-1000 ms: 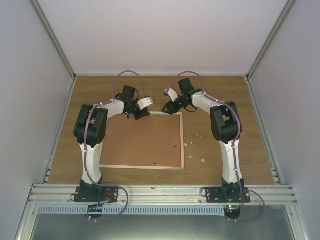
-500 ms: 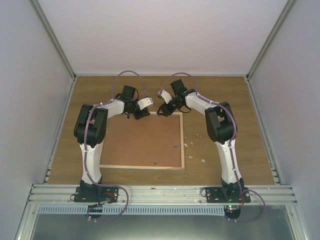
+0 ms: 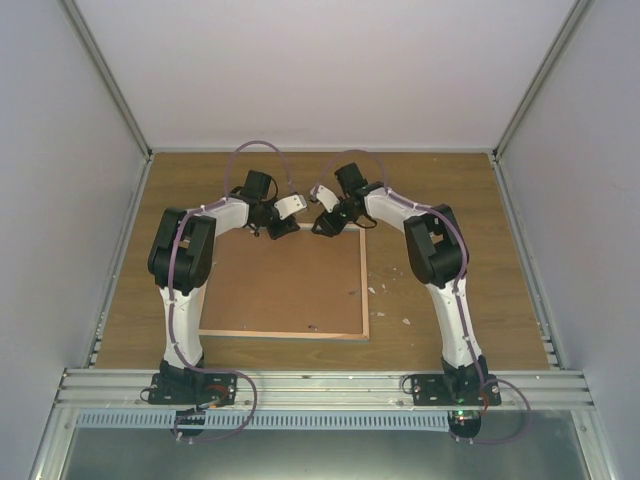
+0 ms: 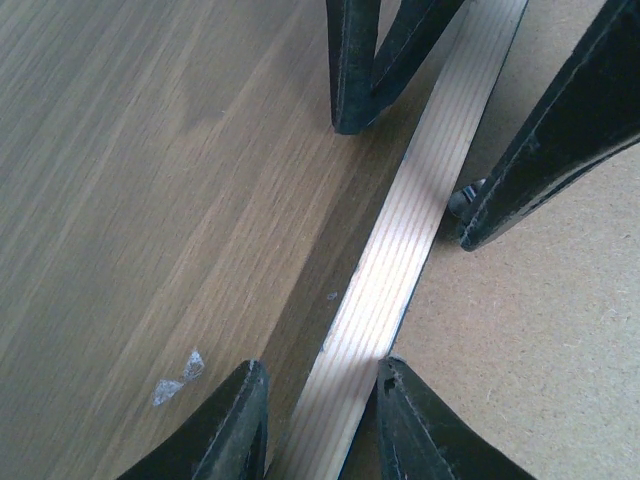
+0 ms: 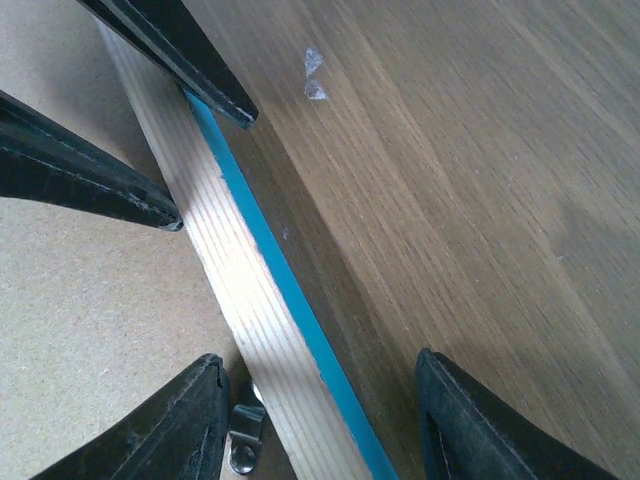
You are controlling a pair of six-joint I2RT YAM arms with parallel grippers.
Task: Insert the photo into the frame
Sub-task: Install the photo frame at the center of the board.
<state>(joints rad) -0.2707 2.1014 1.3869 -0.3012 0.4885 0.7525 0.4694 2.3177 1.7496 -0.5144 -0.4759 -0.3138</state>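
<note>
Top external view: desk (image 3: 450, 200); frame (image 3: 290, 290) face-down at centre, brown back up; photo unseen; left claw (image 4: 320, 372) part open across far rail; right claw (image 5: 320, 360) apart, straddling same rail. Step, likely: gripping frame. Next: right closes squarely, avoiding clip (image 5: 243, 425).

We are seeing the frame (image 3: 285, 285) showing a plain brown board back at the centre of the top view, with a pale striped wood edge and a thin teal line beside it. The table (image 3: 500, 260) is showing warm brown grain, and the arms (image 3: 452, 320) are showing white with black joints.
</note>
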